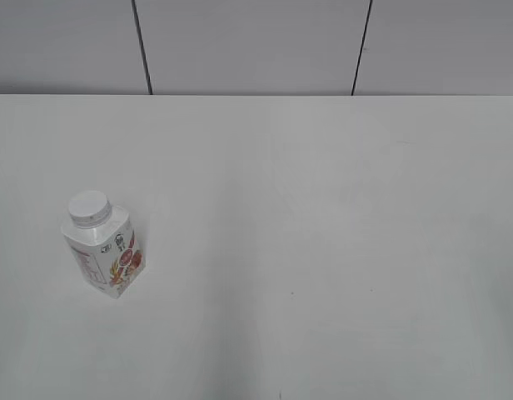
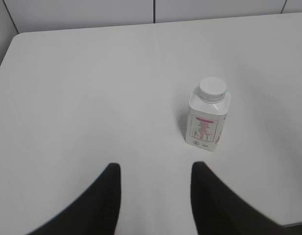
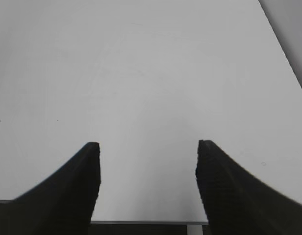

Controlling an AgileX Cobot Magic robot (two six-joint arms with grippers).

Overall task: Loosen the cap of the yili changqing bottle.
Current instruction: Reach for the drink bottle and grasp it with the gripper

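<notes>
The yili changqing bottle (image 1: 107, 258) stands upright on the left of the white table, a squat white bottle with a red-pink fruit label. Its white cap (image 1: 89, 207) sits on the neck. The bottle also shows in the left wrist view (image 2: 207, 122), with the cap (image 2: 212, 87) on top. My left gripper (image 2: 155, 169) is open and empty, short of the bottle and to its left. My right gripper (image 3: 147, 146) is open and empty over bare table near the front edge. Neither gripper shows in the exterior view.
The white table (image 1: 323, 250) ends at a grey panelled wall (image 1: 256, 42) at the back. Its front edge (image 3: 141, 221) shows in the right wrist view, and its rounded far-left corner (image 2: 18, 35) in the left wrist view.
</notes>
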